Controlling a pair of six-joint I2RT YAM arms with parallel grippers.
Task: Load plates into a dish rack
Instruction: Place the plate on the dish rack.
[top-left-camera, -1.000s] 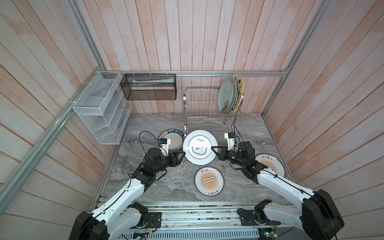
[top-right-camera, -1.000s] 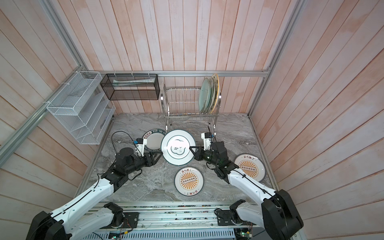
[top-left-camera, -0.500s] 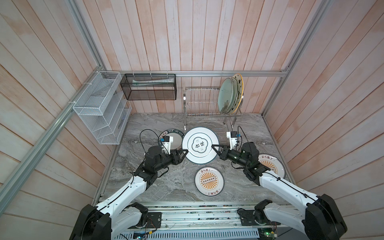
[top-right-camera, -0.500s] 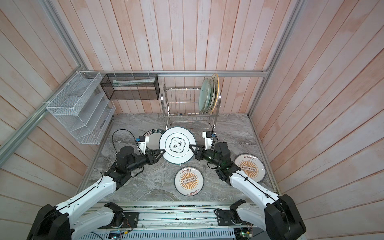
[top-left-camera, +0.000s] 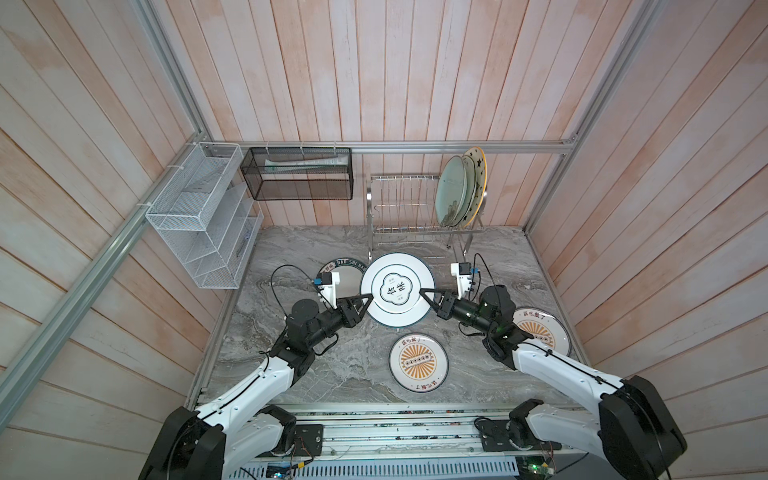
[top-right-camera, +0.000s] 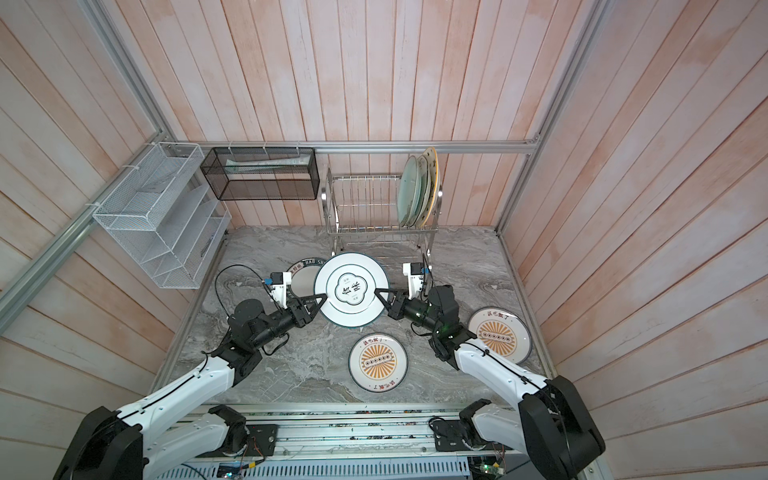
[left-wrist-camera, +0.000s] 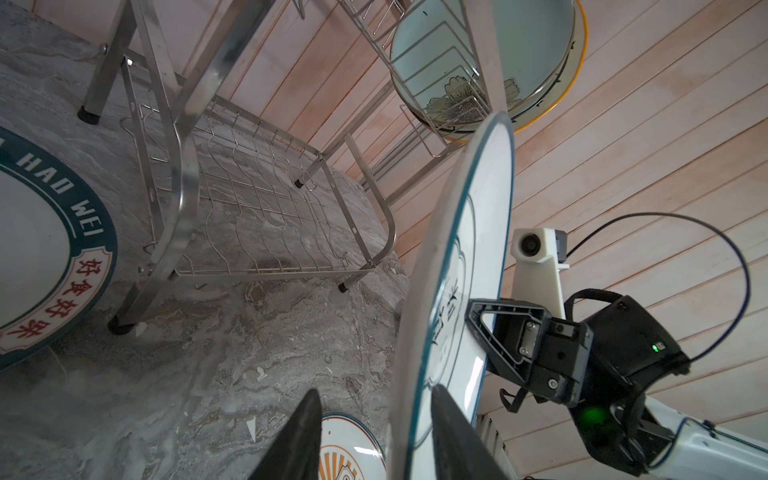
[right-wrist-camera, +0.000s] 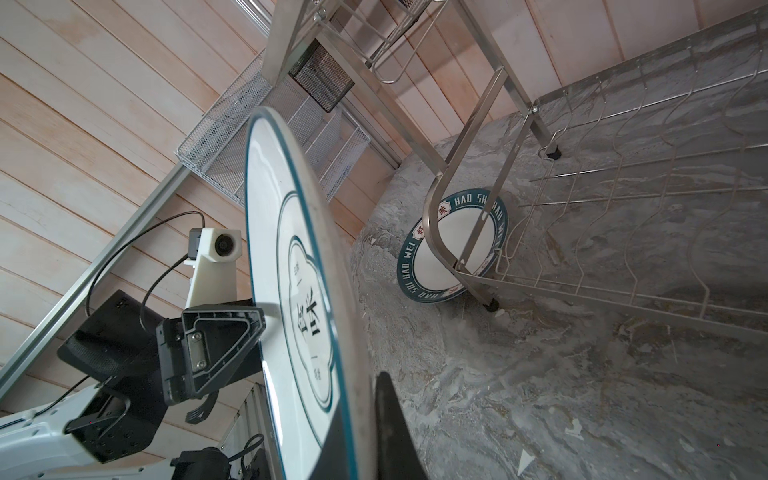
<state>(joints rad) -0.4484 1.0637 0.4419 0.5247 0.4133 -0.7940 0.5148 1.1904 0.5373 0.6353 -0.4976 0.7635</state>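
While a sunburst plate (top-left-camera: 418, 363) lies flat on the table (top-left-camera: 332, 374) low in the frame and a second sunburst plate (top-left-camera: 540, 334) lies at the lower right, the change is just above them, at mid-frame. The quatrefoil plate (top-left-camera: 397, 291) hangs clear of the marble with its face toward the top camera. A second ago it sat lower, so it has been raised. The right gripper (top-left-camera: 423, 292) is clamped tight on the plate's right rim, one finger on each face.

The left gripper (top-left-camera: 369, 296) has swung in to the opposite rim and its jaws have been narrowing. In the left wrist view they straddle the edge, but one finger (left-wrist-camera: 299, 436) stands clear of the plate's back — so this gripper is partly open and grips nothing yet.

Behind, partly covered by the raised plate, the lettered plate (top-left-camera: 348, 279) lies flat. Farthest, at upper centre by the wall, the rack (top-left-camera: 401, 178) holds three plates (top-left-camera: 451, 193) upright at its right end; the slots to their left are free.

As I judge it, a two-handed carry is being set up — the move to the rack should wait until the left jaws bite.
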